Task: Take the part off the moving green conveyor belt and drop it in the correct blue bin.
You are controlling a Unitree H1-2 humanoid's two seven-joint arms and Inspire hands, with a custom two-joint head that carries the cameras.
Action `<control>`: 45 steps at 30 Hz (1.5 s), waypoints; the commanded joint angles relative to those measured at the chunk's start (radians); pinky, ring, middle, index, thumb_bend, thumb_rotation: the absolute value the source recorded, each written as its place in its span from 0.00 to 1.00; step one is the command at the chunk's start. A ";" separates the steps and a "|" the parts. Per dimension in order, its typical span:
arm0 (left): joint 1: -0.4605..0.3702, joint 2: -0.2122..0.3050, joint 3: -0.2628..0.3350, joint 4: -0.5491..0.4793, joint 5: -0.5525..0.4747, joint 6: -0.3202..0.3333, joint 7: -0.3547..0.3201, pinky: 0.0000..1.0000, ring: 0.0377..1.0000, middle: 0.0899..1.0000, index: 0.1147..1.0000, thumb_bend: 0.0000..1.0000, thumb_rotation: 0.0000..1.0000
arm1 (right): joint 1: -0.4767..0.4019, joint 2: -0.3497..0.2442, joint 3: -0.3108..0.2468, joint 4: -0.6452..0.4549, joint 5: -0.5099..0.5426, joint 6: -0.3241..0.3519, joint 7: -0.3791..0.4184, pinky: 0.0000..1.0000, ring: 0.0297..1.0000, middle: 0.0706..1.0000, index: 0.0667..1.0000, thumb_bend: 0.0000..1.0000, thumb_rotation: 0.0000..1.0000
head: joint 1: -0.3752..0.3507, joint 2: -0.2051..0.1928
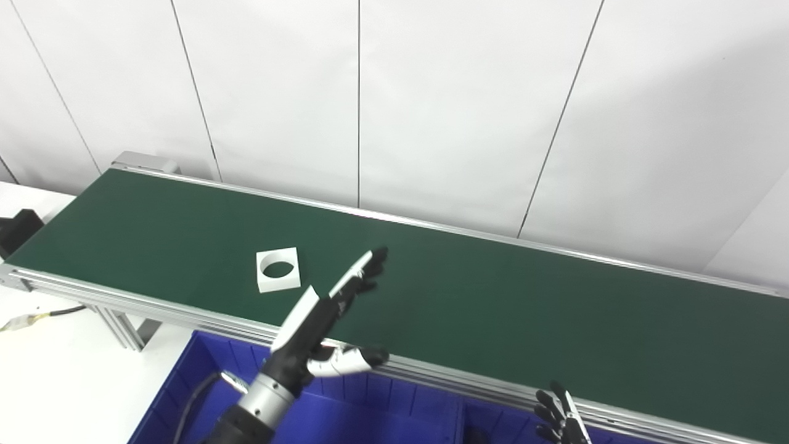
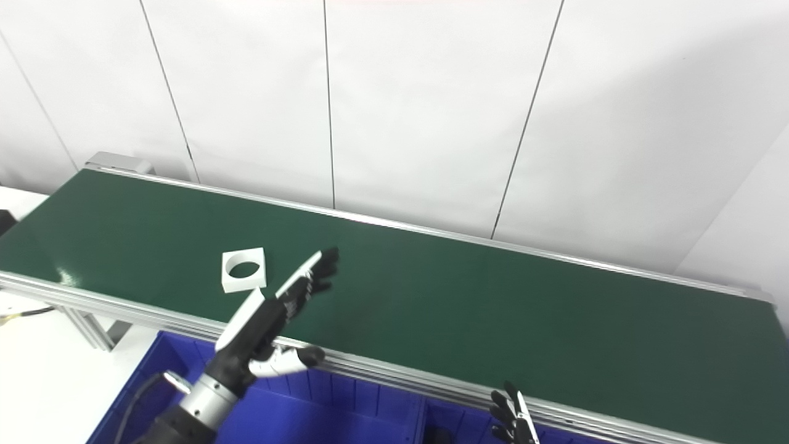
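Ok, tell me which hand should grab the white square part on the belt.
Left, probably. The left hand is raised over the green belt, open, its fingers just right of the white square part. The right hand sits low at the belt's near edge, far from it.

We see our left arm rising from the lower left, its dark forearm ending in a silver wrist cuff. Our left hand [image 1: 333,314] is open and holds nothing: the white-backed fingers [image 1: 363,271] stretch forward and upward, close together, with dark tips, while the thumb [image 1: 351,359] juts out sideways to the right. Our right hand [image 2: 511,419] barely enters at the bottom edge; only its dark fingertips show, spread apart and pointing up, holding nothing.
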 commanded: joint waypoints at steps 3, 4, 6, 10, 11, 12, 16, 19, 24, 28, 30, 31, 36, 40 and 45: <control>-0.070 0.021 0.034 0.008 0.001 0.075 0.006 0.94 1.00 1.00 0.97 0.80 0.64 | -0.009 0.009 -0.001 -0.024 0.002 -0.066 -0.012 0.83 0.90 0.92 1.00 0.84 0.46 | -0.014 0.013; -0.081 0.024 0.040 0.015 0.000 0.090 0.007 0.94 1.00 1.00 0.97 0.82 0.60 | -0.009 0.010 -0.001 -0.024 0.002 -0.070 -0.012 0.82 0.89 0.92 1.00 0.84 0.46 | -0.014 0.013; -0.116 0.036 0.049 0.056 0.014 0.090 0.017 0.96 1.00 1.00 0.97 0.81 0.55 | -0.007 0.011 -0.001 -0.027 0.003 -0.072 -0.012 0.82 0.89 0.92 1.00 0.84 0.46 | -0.023 0.026; -0.188 0.069 0.051 0.146 0.080 0.061 0.034 0.93 1.00 1.00 0.99 0.80 0.49 | -0.003 0.018 -0.005 -0.036 -0.002 -0.072 -0.019 0.82 0.88 0.90 1.00 0.85 0.46 | -0.031 0.042; -0.204 0.076 0.051 0.168 0.094 0.055 0.040 0.93 1.00 1.00 0.99 0.80 0.48 | -0.003 0.019 -0.006 -0.035 -0.003 -0.079 -0.020 0.82 0.88 0.90 1.00 0.85 0.46 | -0.032 0.044; -0.220 0.083 0.049 0.189 0.111 0.051 0.046 0.93 1.00 1.00 0.99 0.80 0.46 | -0.004 0.020 -0.006 -0.035 -0.007 -0.085 -0.022 0.81 0.88 0.90 1.00 0.84 0.46 | -0.034 0.050; -0.279 0.111 0.037 0.263 0.162 0.047 0.057 0.94 0.99 1.00 0.99 0.80 0.43 | -0.003 0.022 -0.005 -0.038 -0.004 -0.095 -0.023 0.80 0.87 0.89 1.00 0.84 0.46 | -0.037 0.060; -0.319 0.128 0.025 0.323 0.190 0.048 0.059 0.94 1.00 1.00 0.98 0.79 0.34 | -0.005 0.021 -0.002 -0.037 0.001 -0.100 -0.022 0.80 0.86 0.88 1.00 0.84 0.46 | -0.038 0.065; -0.370 0.144 0.011 0.401 0.215 0.050 0.062 0.93 1.00 1.00 0.97 0.79 0.26 | -0.008 0.020 0.000 -0.035 -0.004 -0.104 -0.024 0.80 0.86 0.88 1.00 0.84 0.48 | -0.036 0.073; -0.410 0.153 -0.001 0.461 0.251 0.056 0.074 0.91 1.00 1.00 0.96 0.80 0.22 | -0.009 0.020 0.000 -0.028 -0.002 -0.113 -0.025 0.80 0.86 0.88 1.00 0.84 0.49 | -0.033 0.075; -0.436 0.162 -0.017 0.493 0.293 0.069 0.083 0.89 0.98 1.00 0.96 0.82 0.22 | -0.009 0.021 -0.001 -0.024 -0.001 -0.119 -0.026 0.79 0.86 0.87 1.00 0.84 0.49 | -0.030 0.076; -0.447 0.165 -0.024 0.507 0.315 0.079 0.087 0.88 0.97 1.00 0.96 0.84 0.21 | -0.009 0.021 -0.001 -0.022 -0.002 -0.124 -0.028 0.79 0.86 0.87 1.00 0.84 0.50 | -0.028 0.078; -0.499 0.200 -0.087 0.569 0.425 0.121 0.082 0.97 1.00 1.00 0.96 0.86 0.25 | -0.007 0.019 -0.003 -0.012 0.004 -0.140 -0.026 0.78 0.86 0.88 1.00 0.84 0.51 | -0.023 0.081; -0.518 0.218 -0.128 0.593 0.476 0.146 0.074 1.00 1.00 1.00 0.96 0.86 0.25 | -0.004 0.017 -0.004 -0.011 0.005 -0.147 -0.027 0.78 0.85 0.88 1.00 0.84 0.52 | -0.021 0.082; -0.539 0.230 -0.166 0.657 0.512 0.150 0.085 1.00 1.00 1.00 0.97 0.85 0.26 | -0.002 0.016 -0.005 0.001 0.004 -0.167 -0.030 0.78 0.85 0.88 1.00 0.84 0.53 | -0.019 0.081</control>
